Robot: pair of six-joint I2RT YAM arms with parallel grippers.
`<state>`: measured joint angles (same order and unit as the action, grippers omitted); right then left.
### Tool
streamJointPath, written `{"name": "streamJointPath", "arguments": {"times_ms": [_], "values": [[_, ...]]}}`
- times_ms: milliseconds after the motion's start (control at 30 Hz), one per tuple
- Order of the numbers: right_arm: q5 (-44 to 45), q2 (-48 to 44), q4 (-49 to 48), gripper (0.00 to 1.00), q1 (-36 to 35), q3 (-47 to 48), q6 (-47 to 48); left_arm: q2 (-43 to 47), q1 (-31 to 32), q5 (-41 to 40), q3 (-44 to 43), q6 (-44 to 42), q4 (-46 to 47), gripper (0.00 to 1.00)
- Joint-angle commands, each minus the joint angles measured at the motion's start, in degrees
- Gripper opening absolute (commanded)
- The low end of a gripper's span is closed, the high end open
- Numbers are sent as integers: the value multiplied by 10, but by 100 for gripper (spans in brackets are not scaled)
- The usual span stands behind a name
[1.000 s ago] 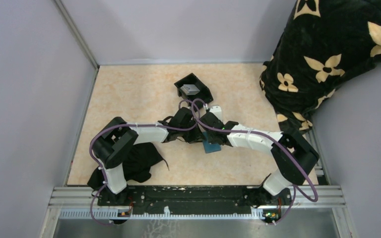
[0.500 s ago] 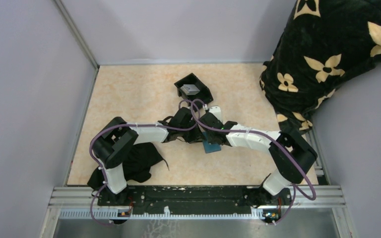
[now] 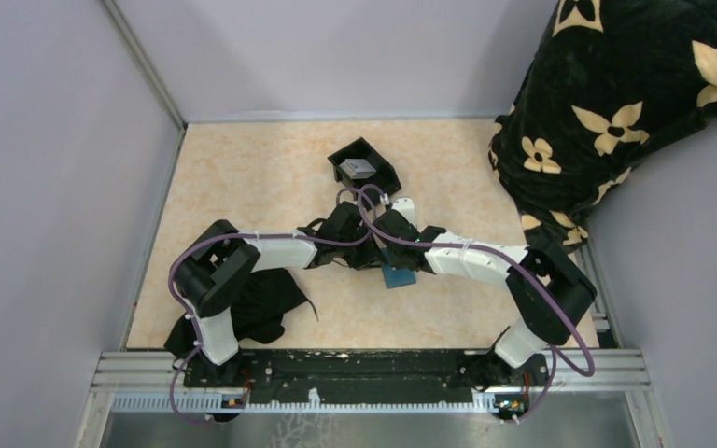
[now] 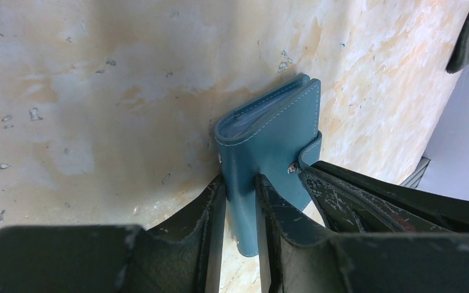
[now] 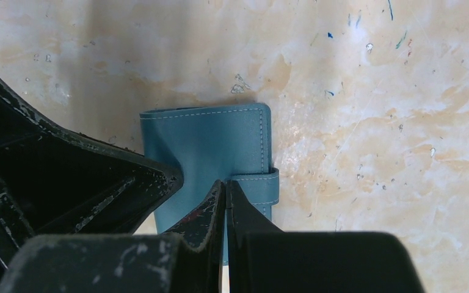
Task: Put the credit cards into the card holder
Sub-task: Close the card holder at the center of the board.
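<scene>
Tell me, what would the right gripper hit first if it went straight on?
The wallet: the shut right gripper points at its strap, tips seemingly touching it, though depth is unclear.

The card holder (image 4: 269,140) is teal with pale stitching, the tabletop (image 3: 243,177) mottled peach and cream, the tray (image 3: 380,159) black, its card (image 3: 359,169) grey, the blanket (image 3: 616,112) black with cream flowers.
</scene>
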<state>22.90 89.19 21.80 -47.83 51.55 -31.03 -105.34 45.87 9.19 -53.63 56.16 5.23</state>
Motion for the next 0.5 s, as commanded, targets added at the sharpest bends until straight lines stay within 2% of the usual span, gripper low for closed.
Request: {"name": "streamJointPath", "arguments": {"times_ms": [0, 467], "values": [[2, 6, -17, 0, -2, 25, 3, -45, 3, -22, 20, -15, -79, 31], [-9, 15, -28, 0, -4, 8, -1, -45, 3, -21, 21, -15, -77, 31]]}}
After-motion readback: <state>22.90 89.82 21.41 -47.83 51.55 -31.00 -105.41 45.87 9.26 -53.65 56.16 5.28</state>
